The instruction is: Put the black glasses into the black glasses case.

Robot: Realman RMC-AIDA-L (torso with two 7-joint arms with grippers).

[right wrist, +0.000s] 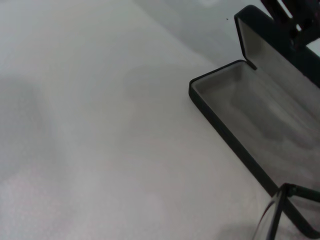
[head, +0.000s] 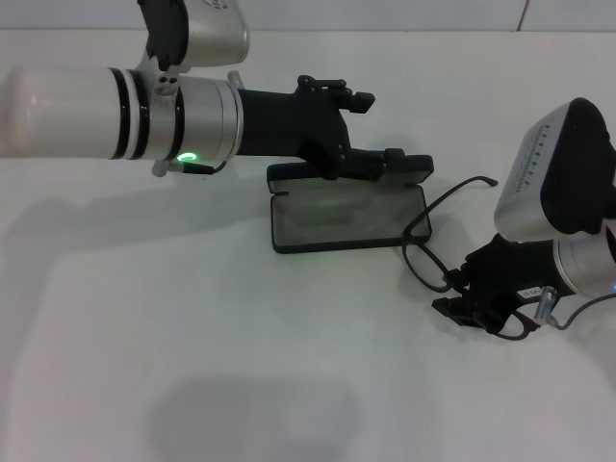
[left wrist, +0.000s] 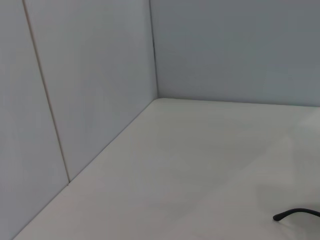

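Note:
The black glasses case (head: 346, 217) lies open at mid-table, grey lining up, its lid (head: 416, 169) standing at the far side. My left gripper (head: 378, 126) reaches in from the left over the lid, fingers apart, the lower finger (head: 380, 160) hovering over the lid's top edge. The black glasses (head: 426, 258) are just off the case's right end, one temple arm (head: 464, 183) arching up. My right gripper (head: 460, 291) is closing on their near side. The right wrist view shows the open case (right wrist: 260, 115) and a lens rim (right wrist: 283, 210). A temple tip (left wrist: 295, 214) shows in the left wrist view.
The white table (head: 192, 337) stretches left and toward me from the case. A pale wall (head: 385, 12) runs along the far edge. A thin cable loop (head: 525, 332) hangs under my right wrist.

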